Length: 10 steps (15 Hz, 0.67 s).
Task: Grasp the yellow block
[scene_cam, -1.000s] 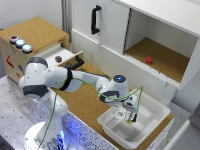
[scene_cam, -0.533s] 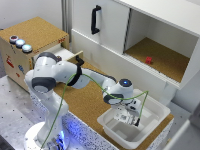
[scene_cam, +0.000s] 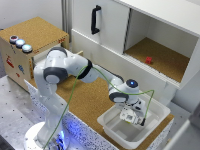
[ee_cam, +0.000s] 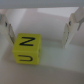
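Observation:
In the wrist view a bright yellow block (ee_cam: 27, 48) with dark letters on its faces lies on the white floor of a tray. My gripper (ee_cam: 41, 27) is open just above it, and its two fingertips (ee_cam: 7, 30) stand wide apart. The block sits close to one fingertip, not centred between them. In the exterior view my gripper (scene_cam: 132, 116) reaches down into the white tray (scene_cam: 115, 131) at the exterior view's right. The block itself is hidden there by the hand.
A small red cube (scene_cam: 148, 60) sits inside the open cabinet shelf (scene_cam: 165, 57) behind the tray. A cork-topped box (scene_cam: 35, 32) with several coloured buttons stands at the exterior view's left. A green cable (scene_cam: 80, 82) runs along the arm.
The arm has swung toward the exterior view's right and the hand has gone lower into the white tray.

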{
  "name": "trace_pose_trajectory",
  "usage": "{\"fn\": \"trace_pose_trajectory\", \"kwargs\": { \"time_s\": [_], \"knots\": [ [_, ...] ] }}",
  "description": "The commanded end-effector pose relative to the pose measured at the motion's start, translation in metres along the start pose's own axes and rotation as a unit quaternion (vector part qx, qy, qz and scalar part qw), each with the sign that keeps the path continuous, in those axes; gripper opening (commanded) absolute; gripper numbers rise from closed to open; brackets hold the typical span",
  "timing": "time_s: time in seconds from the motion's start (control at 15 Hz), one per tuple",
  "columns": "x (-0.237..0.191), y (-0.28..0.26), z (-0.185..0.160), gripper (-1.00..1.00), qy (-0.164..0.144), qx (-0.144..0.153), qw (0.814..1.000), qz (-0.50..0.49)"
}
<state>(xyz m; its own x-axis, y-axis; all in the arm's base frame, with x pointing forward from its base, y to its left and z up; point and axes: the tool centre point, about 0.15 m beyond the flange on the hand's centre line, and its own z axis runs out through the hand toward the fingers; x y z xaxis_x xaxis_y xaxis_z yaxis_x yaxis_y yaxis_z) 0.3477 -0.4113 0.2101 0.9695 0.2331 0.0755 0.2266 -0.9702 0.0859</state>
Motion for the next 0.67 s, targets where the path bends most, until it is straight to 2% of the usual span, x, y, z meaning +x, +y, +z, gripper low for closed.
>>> {"fn": "trace_pose_trajectory", "kwargs": {
  "time_s": [0.0, 0.13, 0.4, 0.6],
  "knots": [
    [-0.032, -0.002, -0.020, -1.00, 0.048, 0.028, 0.998, 0.012],
    [-0.037, -0.012, -0.027, -1.00, 0.053, 0.026, 0.998, 0.009],
    [-0.035, -0.047, -0.042, -1.00, 0.038, -0.012, 0.998, -0.045],
    [-0.037, -0.062, -0.039, -1.00, 0.030, -0.011, 0.997, -0.066]
  ]
}}
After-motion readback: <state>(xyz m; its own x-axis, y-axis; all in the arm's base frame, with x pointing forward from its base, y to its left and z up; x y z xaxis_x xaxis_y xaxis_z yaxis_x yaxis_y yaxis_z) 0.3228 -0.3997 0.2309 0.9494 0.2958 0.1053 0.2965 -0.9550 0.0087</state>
